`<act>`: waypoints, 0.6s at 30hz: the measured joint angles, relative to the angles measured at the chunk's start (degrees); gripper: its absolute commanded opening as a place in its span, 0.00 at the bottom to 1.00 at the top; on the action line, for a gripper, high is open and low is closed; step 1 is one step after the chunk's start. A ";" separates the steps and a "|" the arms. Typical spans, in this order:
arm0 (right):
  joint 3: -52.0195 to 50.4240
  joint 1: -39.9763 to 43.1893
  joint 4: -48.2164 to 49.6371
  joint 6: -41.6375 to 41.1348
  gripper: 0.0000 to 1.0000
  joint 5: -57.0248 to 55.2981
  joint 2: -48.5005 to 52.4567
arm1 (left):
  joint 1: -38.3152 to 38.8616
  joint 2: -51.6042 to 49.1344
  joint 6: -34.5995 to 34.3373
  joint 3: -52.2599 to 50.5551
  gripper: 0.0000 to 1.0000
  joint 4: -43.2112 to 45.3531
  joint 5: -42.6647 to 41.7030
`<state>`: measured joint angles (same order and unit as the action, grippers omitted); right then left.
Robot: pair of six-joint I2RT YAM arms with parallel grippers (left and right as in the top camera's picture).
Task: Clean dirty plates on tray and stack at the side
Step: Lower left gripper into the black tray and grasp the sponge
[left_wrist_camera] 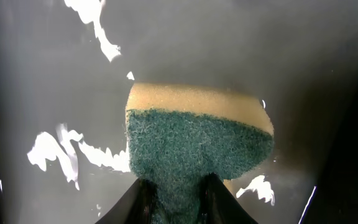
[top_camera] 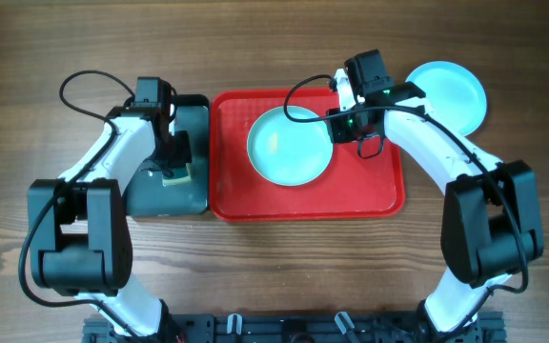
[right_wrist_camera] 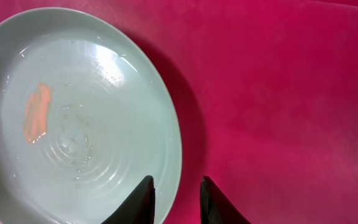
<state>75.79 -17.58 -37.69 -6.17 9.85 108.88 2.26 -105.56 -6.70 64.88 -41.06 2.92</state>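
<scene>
Wood table (top_camera: 274, 38). Left gripper (left_wrist_camera: 174, 183) was part open around the sponge (left_wrist_camera: 197, 137), with the black tray (top_camera: 151, 195) right below it. The dirty plate (top_camera: 289, 145) sat on the red tray (top_camera: 370, 191), its smear (right_wrist_camera: 36, 115) up-left of the right gripper (right_wrist_camera: 176, 183). That gripper's jaws straddled the plate's rim, slightly apart; couldn't tell if they gripped. The side plate (top_camera: 451, 95) lay off-tray beyond that gripper. Step looked like grasping the sponge. Next move probably needs the sponge carried onto the smear.

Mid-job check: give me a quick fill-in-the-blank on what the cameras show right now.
1. The smear on the aqua plate in the red tray is coloured ____.
2. The left gripper is about to pinch a sponge by its ____ scouring side.
3. The second aqua plate lies off the tray, on the wooden ____.
Missing words: orange; green; table.
</scene>
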 measured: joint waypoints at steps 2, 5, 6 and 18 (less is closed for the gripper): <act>0.00 0.00 -0.02 0.00 0.25 0.02 0.00 | 0.00 0.00 0.00 0.00 0.25 -0.02 0.00; 0.00 0.00 -0.02 0.00 0.25 0.02 0.00 | 0.00 -0.11 0.00 0.00 0.22 -0.02 0.00; 0.00 0.00 -0.02 0.00 0.25 0.02 0.00 | 0.00 -0.33 0.00 0.02 0.17 0.00 0.00; 0.00 0.00 0.00 0.00 0.30 0.20 0.00 | 0.00 -0.76 0.20 0.46 0.04 -0.15 -1.05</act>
<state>75.79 -17.58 -37.69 -6.17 10.04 108.88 2.26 -106.32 -6.50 65.34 -41.21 1.87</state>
